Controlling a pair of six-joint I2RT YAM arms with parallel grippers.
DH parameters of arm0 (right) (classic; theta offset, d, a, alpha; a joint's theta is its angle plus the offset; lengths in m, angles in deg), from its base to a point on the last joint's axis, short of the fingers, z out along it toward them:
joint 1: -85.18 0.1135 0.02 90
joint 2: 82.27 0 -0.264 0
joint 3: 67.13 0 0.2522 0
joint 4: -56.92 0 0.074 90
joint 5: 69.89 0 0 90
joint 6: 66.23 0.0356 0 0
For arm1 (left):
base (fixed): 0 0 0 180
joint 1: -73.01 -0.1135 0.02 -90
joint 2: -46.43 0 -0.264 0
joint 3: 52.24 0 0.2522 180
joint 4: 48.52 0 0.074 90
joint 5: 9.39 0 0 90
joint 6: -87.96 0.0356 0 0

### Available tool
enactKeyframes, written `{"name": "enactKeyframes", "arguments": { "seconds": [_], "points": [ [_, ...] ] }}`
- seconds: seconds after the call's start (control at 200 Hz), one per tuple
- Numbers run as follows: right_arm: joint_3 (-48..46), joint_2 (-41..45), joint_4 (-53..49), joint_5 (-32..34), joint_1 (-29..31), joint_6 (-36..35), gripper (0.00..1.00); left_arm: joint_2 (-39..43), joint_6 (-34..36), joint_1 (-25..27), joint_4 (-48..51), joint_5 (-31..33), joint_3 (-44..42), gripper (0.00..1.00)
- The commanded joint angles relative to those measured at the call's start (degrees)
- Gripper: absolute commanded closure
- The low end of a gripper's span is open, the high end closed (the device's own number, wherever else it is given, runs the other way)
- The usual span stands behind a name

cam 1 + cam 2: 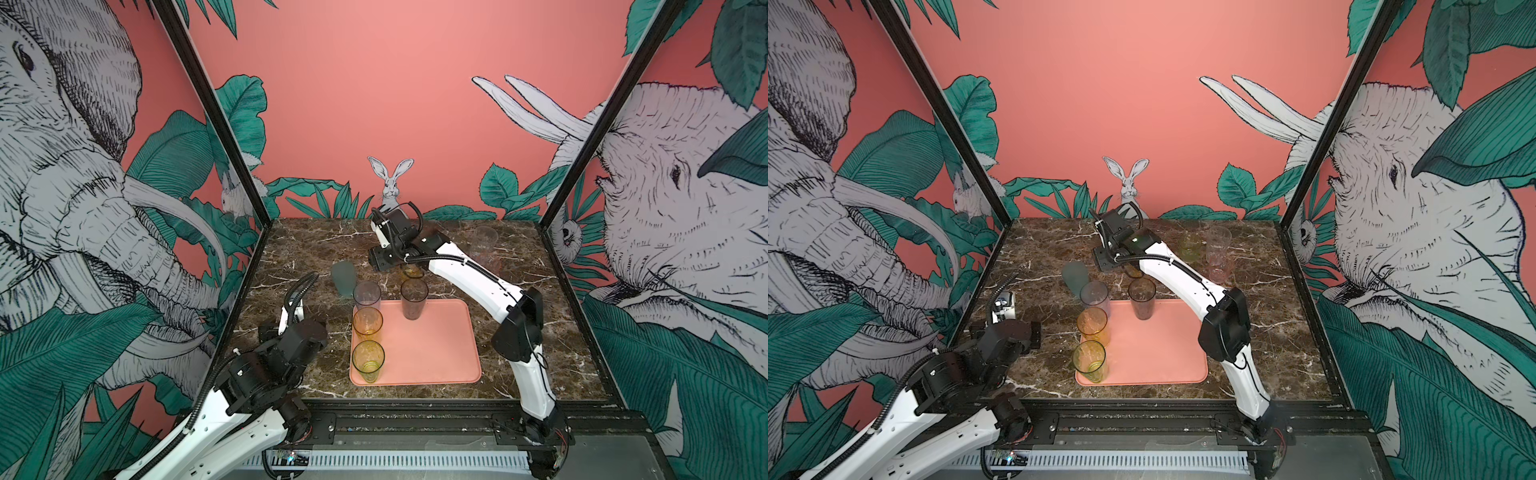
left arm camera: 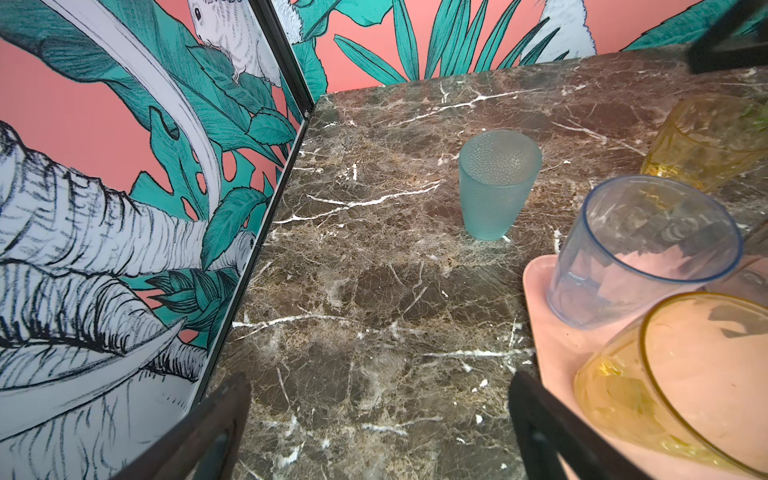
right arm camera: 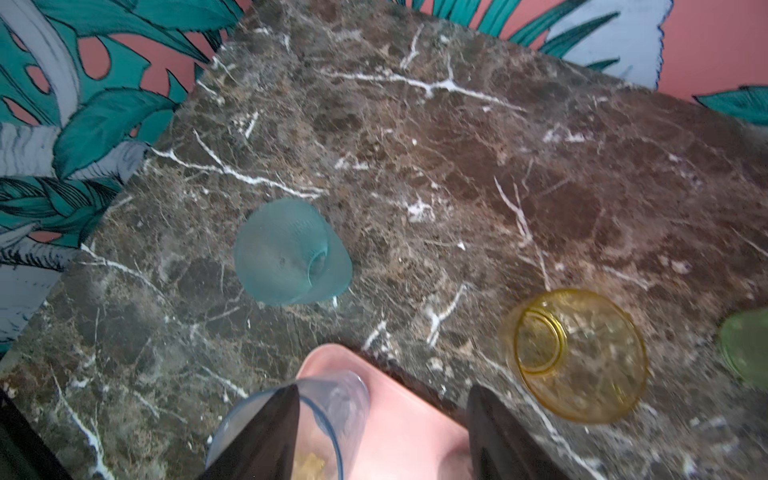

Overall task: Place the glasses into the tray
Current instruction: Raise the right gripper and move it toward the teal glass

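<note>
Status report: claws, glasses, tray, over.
Left claw open, empty. Right claw open, empty. Smoky grey tall tumbler, three more on salmon-pink flat tray. Frosted teal tumbler on marble tabletop, unobstructed.

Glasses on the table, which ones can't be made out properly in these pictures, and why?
- short amber glass: mostly covered by the right arm in both top views.
- green glass: cut off by the right wrist view's edge; pale and small in a top view.
- tall clear glass and pink glass: at the back, too faint against the marble to tell whether they touch.
</note>
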Motion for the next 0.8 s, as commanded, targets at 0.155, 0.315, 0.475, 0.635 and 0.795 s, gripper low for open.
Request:
{"name": "enactKeyframes", "arguments": {
  "seconds": [0.155,0.315,0.475,0.635,0.795],
  "points": [
    [19.23,-11.91,-11.98,-2.31,1.36,0.55,0.19,-0.02,-1.29,-0.3,0.4,1.17,-0.72,0.03],
    [21.1,-14.26,-10.37,-2.22,1.38,2.59,0.17,0.0,-1.34,-0.28,0.35,1.28,-0.72,0.03],
    [21.83,-16.13,-7.73,-0.88,1.4,4.59,0.15,-0.08,-1.37,-0.28,0.4,1.37,-0.75,0.03],
    [24.21,-18.91,-6.6,-1.17,1.47,6.38,0.15,-0.35,-1.37,-0.26,0.37,1.36,-0.8,0.03],
    [24.9,-20.59,-4.76,-1.49,1.57,7.58,0.16,-0.32,-1.45,-0.3,0.4,1.43,-0.79,0.03]
  ]
}}
